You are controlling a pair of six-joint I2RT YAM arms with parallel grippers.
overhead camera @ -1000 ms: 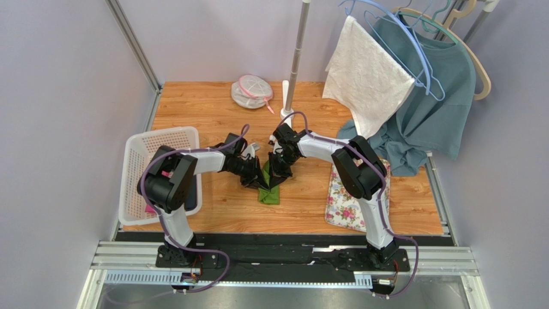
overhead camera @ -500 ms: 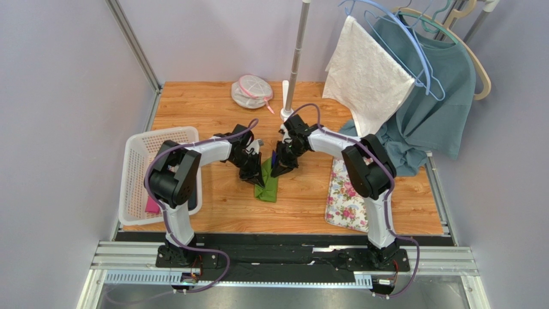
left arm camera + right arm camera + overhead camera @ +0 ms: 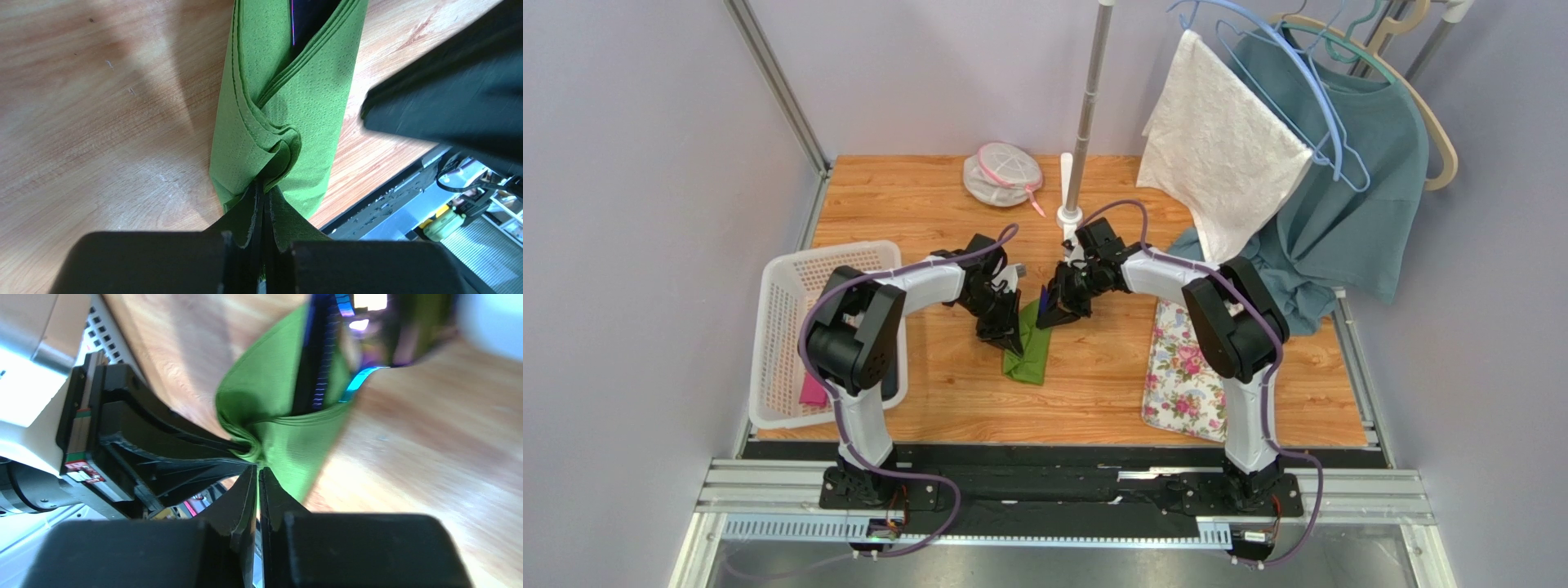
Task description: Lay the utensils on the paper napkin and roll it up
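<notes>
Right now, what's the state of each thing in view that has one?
left gripper, shut on the paper napkin
right gripper, nearly shut and empty, just above the paper napkin
paper napkin, folded over the utensils, not a tight roll
utensils, tucked inside the fold, dark ends showing
white cloth, hanging up
floral mat, lying flat
basket, upright

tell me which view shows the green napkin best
Left wrist: the paper napkin fills the frame, its layered folds sharp, pinched by the left gripper. Right wrist shows it blurred; top external only a small green strip.
</notes>
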